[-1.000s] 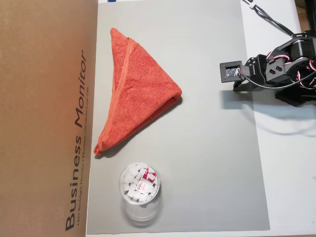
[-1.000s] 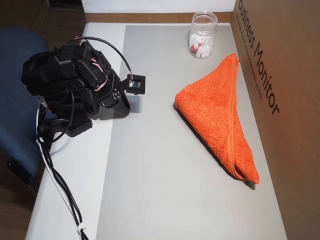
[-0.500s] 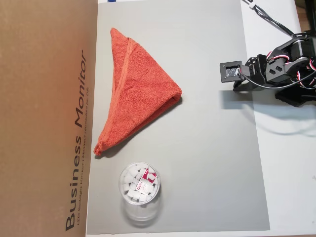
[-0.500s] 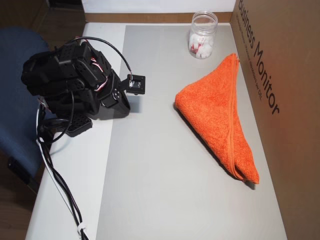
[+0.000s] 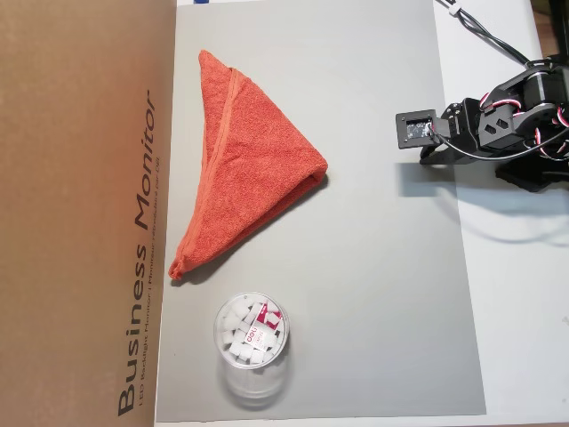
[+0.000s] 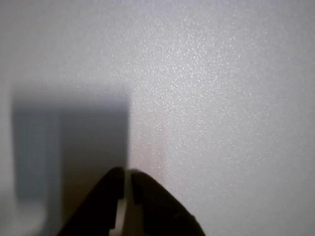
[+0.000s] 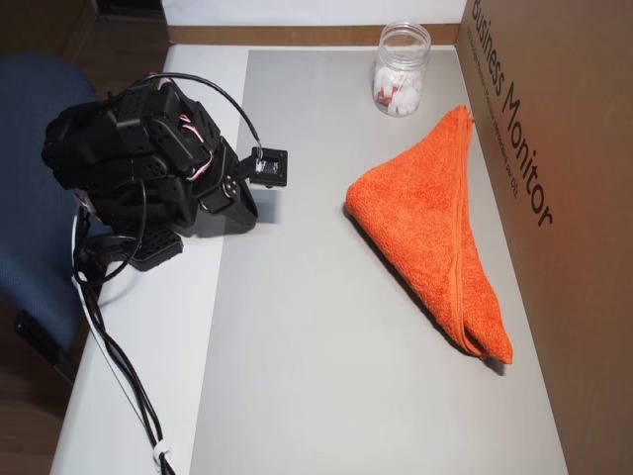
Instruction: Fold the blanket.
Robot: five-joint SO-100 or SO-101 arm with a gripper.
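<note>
The blanket (image 5: 244,165) is an orange-red terry towel lying folded into a triangle on the grey mat (image 5: 373,267), its long hemmed edge next to the cardboard box. It shows the same way in the other overhead view (image 7: 440,233). The black arm (image 5: 507,129) sits folded back at the mat's right edge, well apart from the blanket. In the wrist view my gripper (image 6: 127,173) points down at bare grey mat, its two dark fingertips (image 6: 110,189) almost touching, with nothing held.
A clear plastic cup (image 5: 252,336) holding white pieces stands on the mat near the blanket's pointed end. A brown cardboard box (image 5: 80,213) printed "Business Monitor" borders the mat. Cables (image 7: 119,366) trail from the arm's base, and a blue chair (image 7: 30,198) stands beside the table.
</note>
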